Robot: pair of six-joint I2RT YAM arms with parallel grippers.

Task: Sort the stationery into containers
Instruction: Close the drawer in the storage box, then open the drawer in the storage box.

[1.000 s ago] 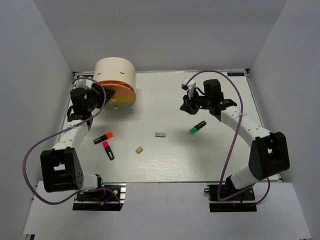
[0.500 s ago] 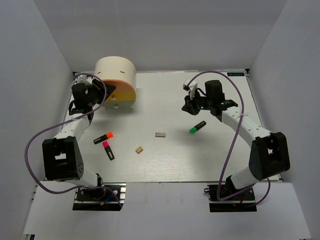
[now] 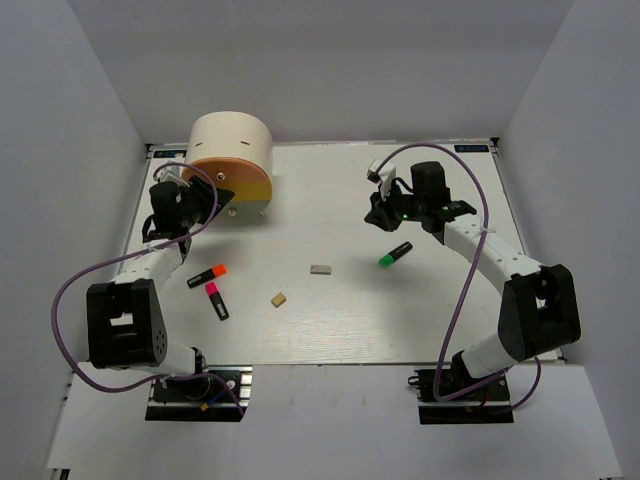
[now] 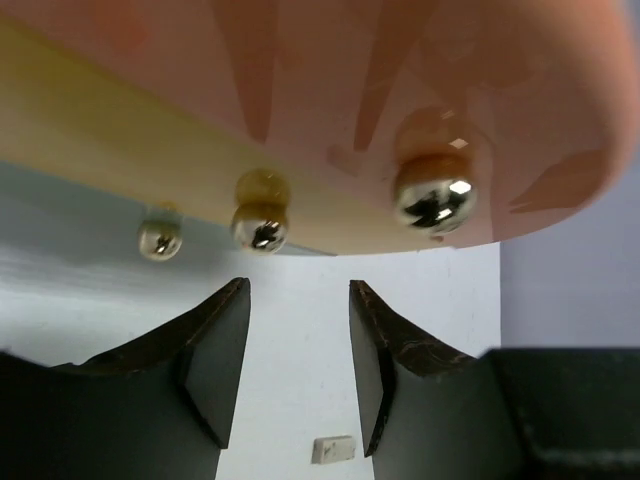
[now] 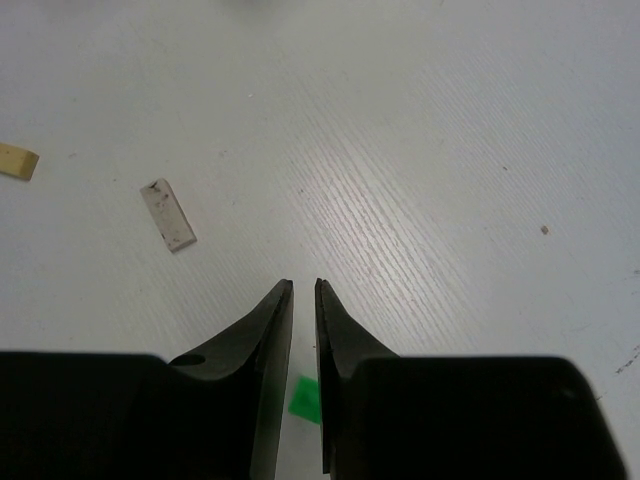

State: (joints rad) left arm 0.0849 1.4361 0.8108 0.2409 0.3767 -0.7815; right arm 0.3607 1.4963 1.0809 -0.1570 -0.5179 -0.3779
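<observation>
The cream round cabinet [image 3: 231, 145] stands at the back left, its orange drawer [image 3: 238, 181] and the yellow one below it pushed shut. My left gripper [image 3: 213, 196] hovers just in front of them. In the left wrist view it [image 4: 298, 292] is open and empty below the drawer knobs [image 4: 434, 190] [image 4: 262, 225]. My right gripper [image 3: 383, 214] hangs above the table right of centre, jaws [image 5: 303, 290] open by a narrow slit, nothing between. The green-capped marker [image 3: 395, 254] [image 5: 305, 398] lies just below it. Orange-capped [image 3: 207, 275] and pink-capped [image 3: 216, 300] markers lie at the left.
A grey block [image 3: 321, 269] [image 5: 168, 213] [image 4: 333, 449] and a tan block [image 3: 279, 298] [image 5: 17, 160] lie mid-table. White walls close in the table [image 3: 330, 330] on three sides. Purple cables loop beside both arms.
My left gripper has shifted in front of the drawers and its jaws have narrowed. The drawers sit further in than a second ago. The right arm has not moved.
</observation>
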